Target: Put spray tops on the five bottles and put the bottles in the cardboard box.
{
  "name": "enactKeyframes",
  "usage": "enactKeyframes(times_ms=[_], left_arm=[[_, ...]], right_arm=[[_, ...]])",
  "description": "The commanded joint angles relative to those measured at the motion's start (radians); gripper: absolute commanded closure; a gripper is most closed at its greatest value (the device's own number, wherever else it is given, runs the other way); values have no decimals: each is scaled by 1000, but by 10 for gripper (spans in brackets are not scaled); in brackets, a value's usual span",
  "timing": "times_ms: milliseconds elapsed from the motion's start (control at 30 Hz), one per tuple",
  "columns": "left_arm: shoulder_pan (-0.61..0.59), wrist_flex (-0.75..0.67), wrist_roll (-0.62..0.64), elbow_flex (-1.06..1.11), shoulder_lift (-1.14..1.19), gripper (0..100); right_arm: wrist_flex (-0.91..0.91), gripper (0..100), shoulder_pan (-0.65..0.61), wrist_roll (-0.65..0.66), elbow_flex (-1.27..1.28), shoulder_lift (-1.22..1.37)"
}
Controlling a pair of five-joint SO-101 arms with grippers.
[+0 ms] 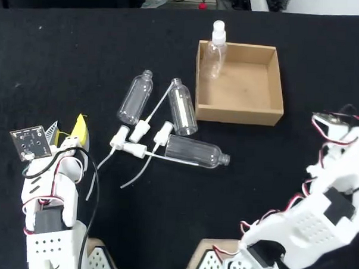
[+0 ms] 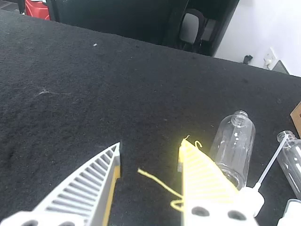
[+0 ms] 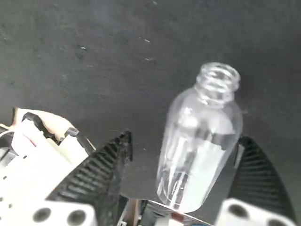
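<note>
A clear bottle [image 3: 202, 127] with an open neck and no top stands between the black fingers of my right gripper [image 3: 186, 139], which is open around its lower part above the black table. My right arm [image 1: 338, 195] is at the near right. My left gripper [image 2: 150, 145] hangs open and empty over the table at the near left [image 1: 78, 129]. Three topless bottles lie in the middle [image 1: 135, 97], [image 1: 183, 106], [image 1: 196, 151]. Several white spray tops [image 1: 141, 131] with long tubes lie beside them. One bottle with a spray top [image 1: 215, 49] stands in the cardboard box [image 1: 237, 115].
The box sits at the far middle-right with its floor mostly bare. A loose yellow thread [image 2: 157, 181] hangs between my left fingers. The nearest lying bottle [image 2: 233, 146] and a spray top [image 2: 251, 197] are to the right of my left gripper. Black cloth covers the whole table.
</note>
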Motion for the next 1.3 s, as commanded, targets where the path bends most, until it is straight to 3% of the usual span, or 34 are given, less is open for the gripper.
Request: enactKeyframes(times_ms=[0,200,433,667,1000,1133,1267], left_arm=[[10,6,-2,19,-8,805],[10,6,-2,19,-8,805],[10,6,-2,19,-8,805],[10,6,-2,19,-8,805],[10,6,-2,19,-8,805],[10,6,-2,19,-8,805],[10,6,-2,19,-8,805]], right_arm=[[-55,668,64,0,-19,-10],[-112,669,91,89,101,-12],[-249,672,74,91,206,-12],[-247,885,8,-32,182,-13],[-262,842,-301,-353,47,-8],[-262,837,-324,-373,-5,-7],[-239,711,-319,-373,-7,-13]])
